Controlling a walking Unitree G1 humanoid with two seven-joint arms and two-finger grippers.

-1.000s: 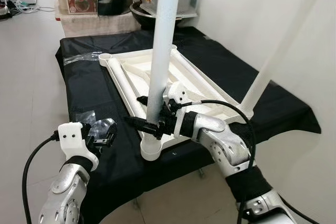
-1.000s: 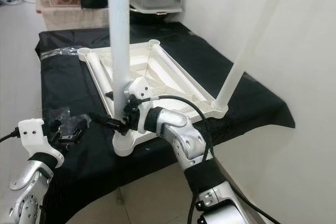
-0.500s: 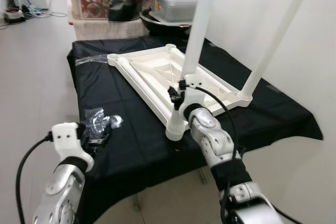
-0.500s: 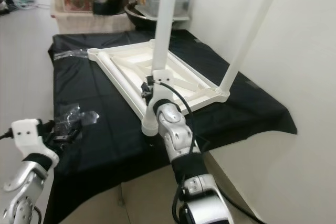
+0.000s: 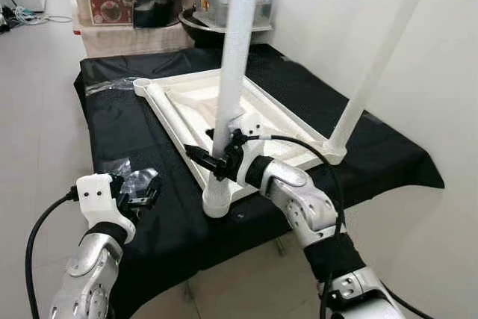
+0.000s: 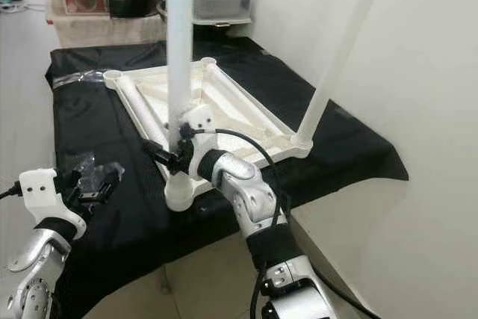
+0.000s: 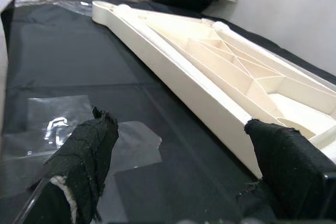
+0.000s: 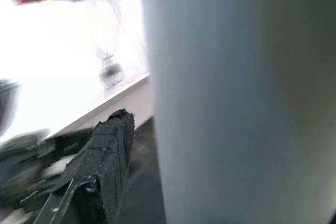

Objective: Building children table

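Observation:
A white children's table top (image 5: 287, 121) lies upside down on a table under a black cloth (image 5: 131, 121). Two white legs stand in its corner sockets: a near one (image 5: 235, 57) at the front corner and a far one (image 5: 377, 61) by the wall. My right gripper (image 5: 213, 156) is open around the near leg just above its socket (image 5: 216, 205); the leg (image 8: 236, 98) looms close beside one finger (image 8: 107, 156). My left gripper (image 5: 142, 193) hovers open over a clear plastic bag (image 7: 58, 124), its fingers (image 7: 84, 156) wide apart, beside the table top's long edge (image 7: 210, 103).
Storage boxes and a dark pot (image 5: 216, 16) crowd the back behind the table. A white wall (image 5: 433, 110) runs close along the right side. Open tiled floor (image 5: 37, 110) lies to the left. The cloth's front edge (image 5: 224, 240) hangs just before me.
The whole view has swung and shifted, so my head moved. My right gripper stays around the lower part of the near leg; the left gripper still hovers over the plastic bag.

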